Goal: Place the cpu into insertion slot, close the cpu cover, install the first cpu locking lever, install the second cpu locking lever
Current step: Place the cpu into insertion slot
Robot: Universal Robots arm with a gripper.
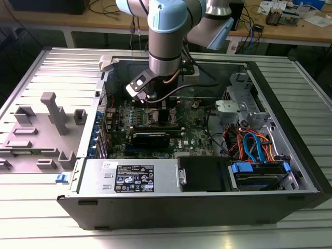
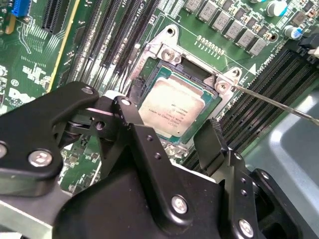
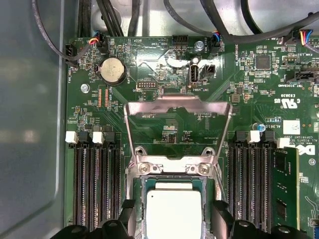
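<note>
The cpu (image 2: 172,112), a flat square chip with a silvery top (image 3: 173,211), lies in the insertion slot (image 2: 160,49) on the green board. The slot's silver rim (image 3: 172,168) frames it. My gripper (image 2: 167,122) is open and straddles the chip, with one black finger (image 2: 127,117) and the other finger (image 3: 220,215) a small gap away from its opposite edges. The cpu cover (image 3: 177,105) stands swung up beyond the slot, with the board visible through its window. A thin wire lever (image 2: 279,104) sticks out from the slot's corner. In the exterior view the gripper (image 1: 155,101) is low inside the computer case.
Long black memory slots (image 3: 97,184) flank the socket on both sides. The open case (image 1: 290,129) also holds a power supply (image 1: 132,176), a bundle of blue and orange cables (image 1: 254,142) and black cables (image 3: 219,25). A grey fixture (image 1: 52,111) stands at the exterior view's left.
</note>
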